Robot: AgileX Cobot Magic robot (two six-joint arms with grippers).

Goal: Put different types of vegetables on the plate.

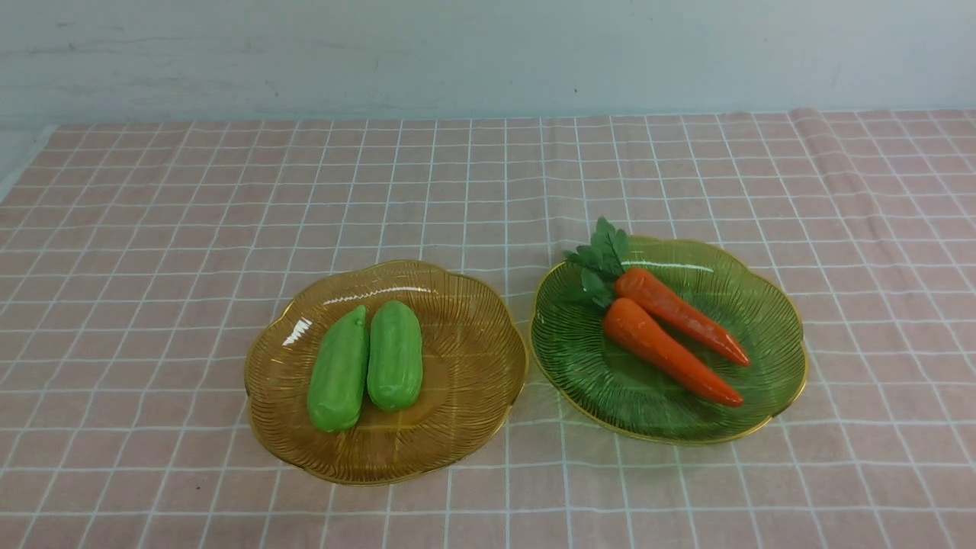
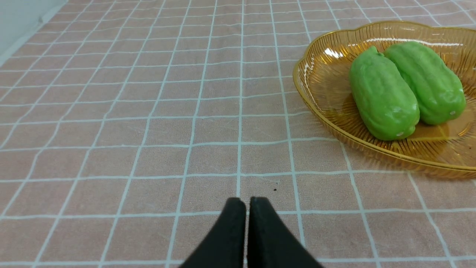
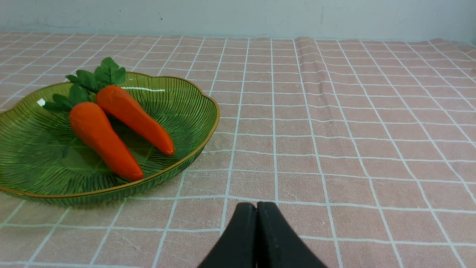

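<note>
Both of my claws hang nearest the lens in their wrist views, the left claw (image 2: 247, 201) and the right claw (image 3: 256, 205), each with its fingers pressed together and nothing between them. Off beyond the left claw, toward the right claw's side, I see the amber glass plate (image 1: 473, 412) with two bumpy green cucumbers (image 1: 337, 374) lying side by side in it. Off beyond the right claw, toward the left claw's side, sits the green glass plate (image 1: 770, 328), holding two orange carrots (image 1: 671, 351), leafy tops at the far edge. Both plates rest on the table (image 1: 152, 305), on its checked cloth, well clear of the claws.

I judge the sorting finished: each kind has its own plate and neither claw is carrying anything. From here I'd simply hold both arms back; at most I'd check that the leaves overhanging the green rim aren't tugging a carrot out of place. I can't find any brand, label or readable writing.
</note>
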